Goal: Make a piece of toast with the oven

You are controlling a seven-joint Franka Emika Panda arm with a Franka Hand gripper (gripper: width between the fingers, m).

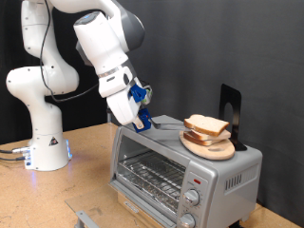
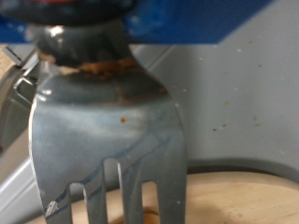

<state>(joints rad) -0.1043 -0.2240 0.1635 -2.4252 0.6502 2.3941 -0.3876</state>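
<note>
Two stacked pieces of toast (image 1: 204, 124) lie on a round wooden plate (image 1: 214, 149) on top of the silver oven (image 1: 228, 176). The oven's glass door (image 1: 147, 176) is open, with the wire rack showing inside. My gripper (image 1: 141, 106) hangs over the oven's top, to the exterior view's left of the plate. It is shut on a metal fork (image 1: 163, 122) whose tines point toward the toast. In the wrist view the fork (image 2: 107, 121) fills the frame, its tines just above the plate's edge (image 2: 234, 201). The fingers themselves show across the top there.
Two round knobs (image 1: 193, 198) sit on the oven's front at the exterior view's right. A black upright stand (image 1: 229, 106) is behind the plate. The robot's base (image 1: 43, 142) stands on the wooden table (image 1: 85, 176) at the left.
</note>
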